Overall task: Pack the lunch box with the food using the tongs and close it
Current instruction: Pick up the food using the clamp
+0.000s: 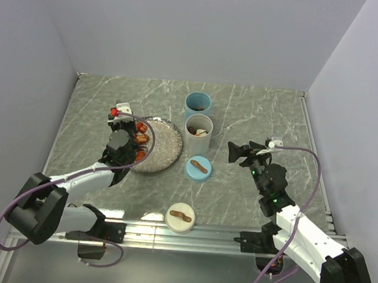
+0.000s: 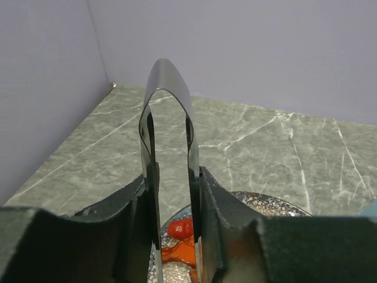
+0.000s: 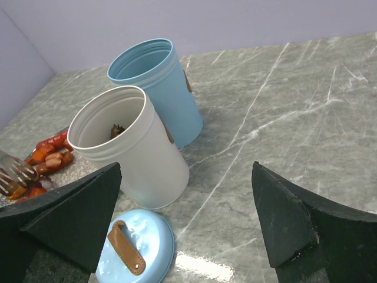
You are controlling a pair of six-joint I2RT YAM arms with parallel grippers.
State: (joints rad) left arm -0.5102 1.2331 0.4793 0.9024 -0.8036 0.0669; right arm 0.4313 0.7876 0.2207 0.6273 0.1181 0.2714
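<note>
Left gripper (image 2: 175,227) pinches the tongs (image 2: 168,76) over the plate (image 1: 167,146), likely squeezing their tips onto food (image 2: 179,227) there; right gripper (image 3: 185,218) hangs wide open, well right of the plate

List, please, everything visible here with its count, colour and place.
table: one, grey-green marble, beneath everything
plate: one, speckled grey, left of centre
white cup: one, white, centre
blue cup: one, blue, behind white cup
food: several pieces, orange and red, on plate; some in white cup
blue lid: one, blue, before white cup
white lid: one, cream, near edge
tongs: one, grey metal, over plate
left end effector: one, black, gripping tongs
right end effector: one, black, open, right of cups
</note>
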